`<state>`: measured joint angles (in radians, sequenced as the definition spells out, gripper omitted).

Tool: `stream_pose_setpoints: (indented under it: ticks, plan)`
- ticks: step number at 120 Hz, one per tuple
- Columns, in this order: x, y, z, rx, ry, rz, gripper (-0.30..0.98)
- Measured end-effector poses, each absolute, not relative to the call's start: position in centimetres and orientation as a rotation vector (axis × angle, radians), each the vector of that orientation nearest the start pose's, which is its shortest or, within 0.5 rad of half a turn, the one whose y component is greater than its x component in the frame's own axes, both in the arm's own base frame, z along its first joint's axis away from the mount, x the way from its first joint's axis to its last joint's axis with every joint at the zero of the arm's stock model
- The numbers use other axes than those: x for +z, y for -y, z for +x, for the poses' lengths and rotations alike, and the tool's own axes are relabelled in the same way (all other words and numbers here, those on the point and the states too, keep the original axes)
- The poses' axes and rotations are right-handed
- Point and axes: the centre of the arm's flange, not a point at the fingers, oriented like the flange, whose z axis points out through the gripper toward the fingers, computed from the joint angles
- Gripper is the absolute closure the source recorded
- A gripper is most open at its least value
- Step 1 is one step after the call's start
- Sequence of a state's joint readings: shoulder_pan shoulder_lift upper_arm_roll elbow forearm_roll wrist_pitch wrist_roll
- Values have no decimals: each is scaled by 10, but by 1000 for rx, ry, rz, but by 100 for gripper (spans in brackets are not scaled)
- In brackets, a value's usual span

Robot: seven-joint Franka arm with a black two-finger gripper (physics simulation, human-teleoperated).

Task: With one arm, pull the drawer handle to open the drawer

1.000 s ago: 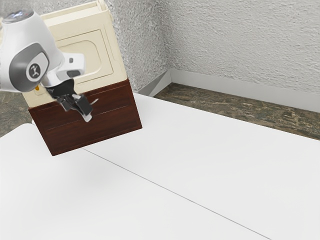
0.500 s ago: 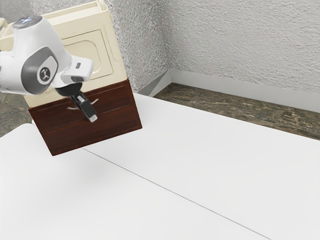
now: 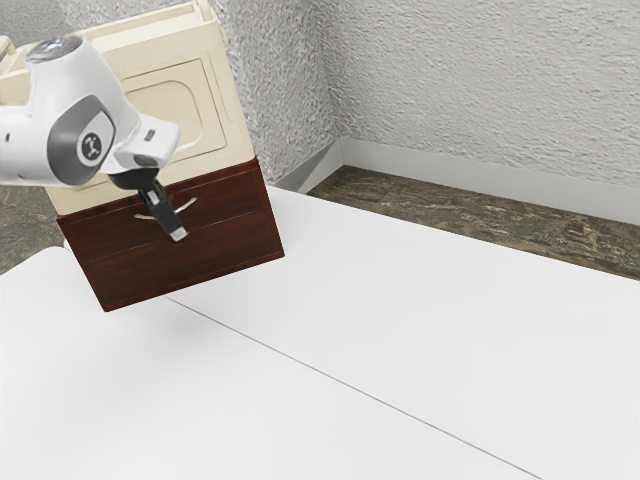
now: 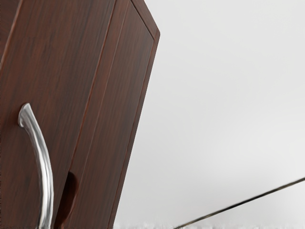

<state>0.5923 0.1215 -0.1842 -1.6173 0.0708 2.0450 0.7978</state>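
The handle (image 4: pixel 46 181) is mounted on the drawer front (image 4: pixel 52 81), long axis along the drawer's width. In the exterior view its middle is crossed by the gripper (image 3: pixel 179 235). Finger spacing cannot be determined. Closure across that axis should precede pulling.

Table (image 3: pixel 420 320): white, smooth, broad
Seam (image 3: pixel 350 386): a thin dark line running slantwise across the tabletop, seen in both views
Wall (image 3: pixel 480 90): pale grey, rough-textured, meeting at a corner beyond the table
Baseboard (image 3: pixel 480 178): plain light grey, along the wall's foot
Floor (image 3: pixel 450 215): mottled brown and grey, between table and baseboard
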Motion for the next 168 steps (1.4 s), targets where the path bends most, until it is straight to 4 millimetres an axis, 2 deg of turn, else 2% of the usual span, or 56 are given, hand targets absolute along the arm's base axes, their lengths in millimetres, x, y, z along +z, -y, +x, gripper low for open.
stream_pose_setpoints:
  ticks: [12, 46, 65, 82, 122, 134, 146, 168]
  plan:
    - [576, -271, 572, -330, -593, -2849, 0]
    - [573, -273, 575, -323, -663, -2829, 0]
    - [567, -283, 573, -306, -672, -2830, 0]
    - [564, -283, 573, -300, -693, -2828, 0]
    - [562, -276, 578, -314, -735, -2811, 9]
    - [556, -274, 577, -310, -741, -2814, 4]
    - [553, -275, 577, -310, -742, -2817, 10]
    - [544, -266, 570, -288, -749, -2829, 13]
